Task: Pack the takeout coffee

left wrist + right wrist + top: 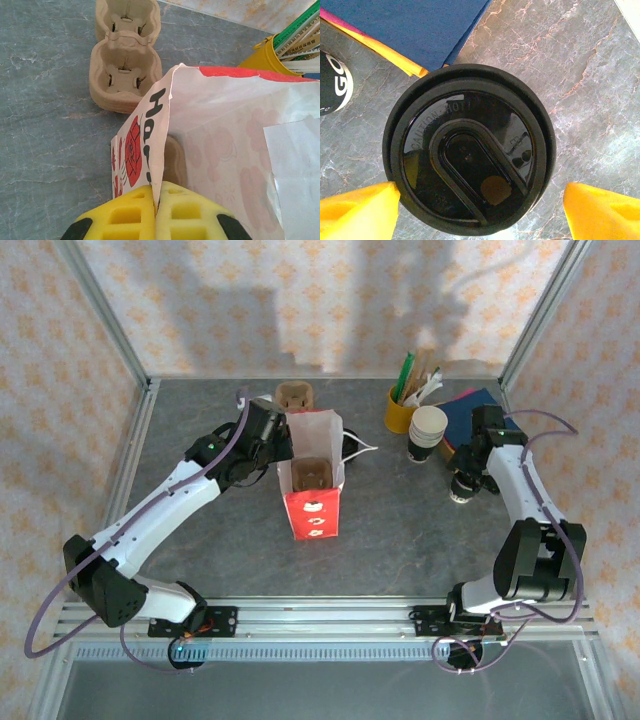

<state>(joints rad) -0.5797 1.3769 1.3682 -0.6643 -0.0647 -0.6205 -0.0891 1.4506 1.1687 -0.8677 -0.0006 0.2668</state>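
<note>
Black plastic lid of the takeout coffee (469, 150), embossed "CAUTION HOT", on the grey table (600, 75) at its right side. The yellow fingers of the right gripper (480, 210) stand apart on either side of the lid, not clamped. Beside it lie blue napkins (405, 25) and a dark cup lettered "GO" (332, 85). The overhead view adds a white cup stack (428, 430) and a yellow stick cup (400, 412). The left gripper (156, 210) is pinched together on the rim of a red-and-white paper bag (225, 130) printed "Ha…" — pulp cup carriers (125, 75) lie just behind it.
</note>
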